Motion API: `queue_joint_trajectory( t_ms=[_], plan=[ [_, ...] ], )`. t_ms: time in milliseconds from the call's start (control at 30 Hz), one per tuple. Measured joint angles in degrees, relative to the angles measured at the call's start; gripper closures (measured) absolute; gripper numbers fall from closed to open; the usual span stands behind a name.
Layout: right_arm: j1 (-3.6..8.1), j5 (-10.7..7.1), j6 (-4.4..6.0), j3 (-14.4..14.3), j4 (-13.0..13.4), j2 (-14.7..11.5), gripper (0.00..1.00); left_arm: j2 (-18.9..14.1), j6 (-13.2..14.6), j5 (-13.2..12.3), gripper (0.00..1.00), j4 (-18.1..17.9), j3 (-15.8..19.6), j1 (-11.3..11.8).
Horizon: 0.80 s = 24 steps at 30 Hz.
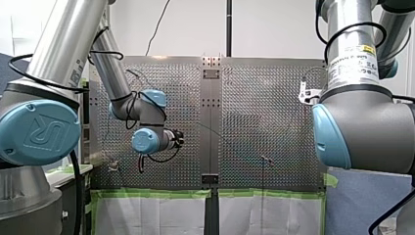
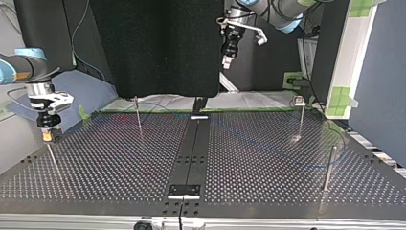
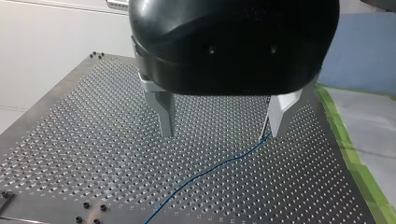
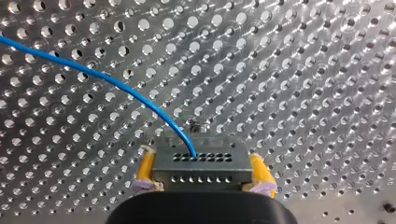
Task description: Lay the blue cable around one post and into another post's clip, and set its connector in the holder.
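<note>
In the right wrist view, yellow pads [image 4: 146, 167] of my right gripper [image 4: 201, 179] are shut on a grey connector [image 4: 201, 163] with rows of small holes. The blue cable [image 4: 93, 74] leaves its face and curves away over the perforated plate. The top view shows that gripper [image 2: 48, 136] at the left, just above a thin post [image 2: 52, 160]. My left gripper [image 3: 219, 126] hangs open over the plate, with the blue cable [image 3: 210, 170] lying below it, close to one metal finger [image 3: 280, 114]. In the top view it [image 2: 229, 60] is high at the back.
Thin posts stand on the plate at the top view's back left [image 2: 138, 115] and right front [image 2: 328, 165]; a back right post [image 2: 300, 120] carries a clip [image 2: 298, 100]. A black centre strip [image 2: 191, 153] ends in a block [image 2: 184, 190] at the near edge. Green tape [image 1: 156, 193] lines the plate's edge.
</note>
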<state>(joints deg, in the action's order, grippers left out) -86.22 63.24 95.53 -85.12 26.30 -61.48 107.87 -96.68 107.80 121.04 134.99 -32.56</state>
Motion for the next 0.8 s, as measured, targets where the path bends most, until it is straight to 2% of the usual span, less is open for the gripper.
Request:
queue_joint_trajectory(
  t_ms=[400,800],
  plan=[
    [0.20,-0.39,-0.16,0.0,0.3,0.0,1.00,0.0,0.0,0.0,0.00,0.0,0.0,0.3],
    [0.20,-0.39,-0.82,0.0,0.0,0.1,1.00,0.0,0.0,0.0,0.00,0.0,0.0,0.4]
  ],
)
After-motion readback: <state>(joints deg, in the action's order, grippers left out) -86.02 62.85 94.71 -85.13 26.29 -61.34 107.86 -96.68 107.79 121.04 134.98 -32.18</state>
